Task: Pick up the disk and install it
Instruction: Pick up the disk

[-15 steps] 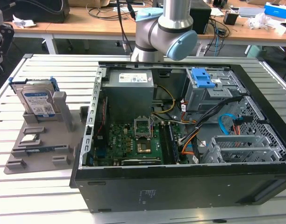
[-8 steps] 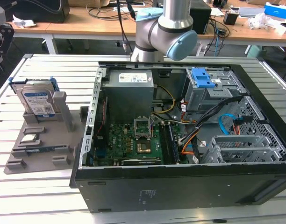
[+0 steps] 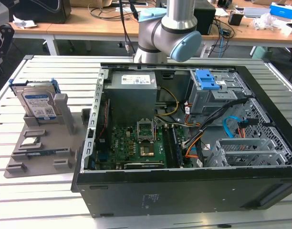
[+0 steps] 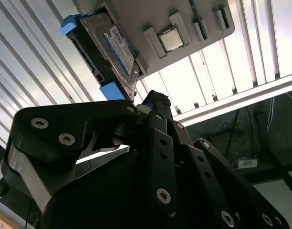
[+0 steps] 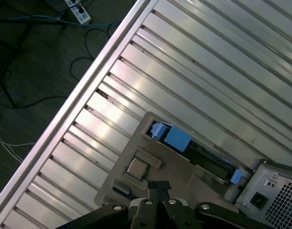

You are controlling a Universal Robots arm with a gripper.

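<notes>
Exterior view: the disk (image 3: 38,102), a flat silver metal hard drive w/ a white-and-blue label in a bright blue plastic bracket, stood on edge in a slot at one end of the pale grey plastic parts tray (image 3: 65,155). The small square silver CPU chip (image 3: 30,141) lay mid-tray. The open black PC case (image 3: 184,191) sat just beside the tray, on the exterior view's right. Its grey metal drive cage w/ blue latch (image 3: 210,81) was well apart from the tray.

Second wrist view: the black linkage gripper (image 4: 155,98) hung above the tray, fingertips pressed together & nothing btwn them. The disk's label face was turned toward the chip.

First wrist view: seen edge-on from above, the disk's long axis ran along the tray's end. The fingertips sat over the tray's chip side, so the disk lay off to one side of them. Judgement: the disk was near but not under the tool, and the shut tips weren't lined up across its thin edge.
</notes>
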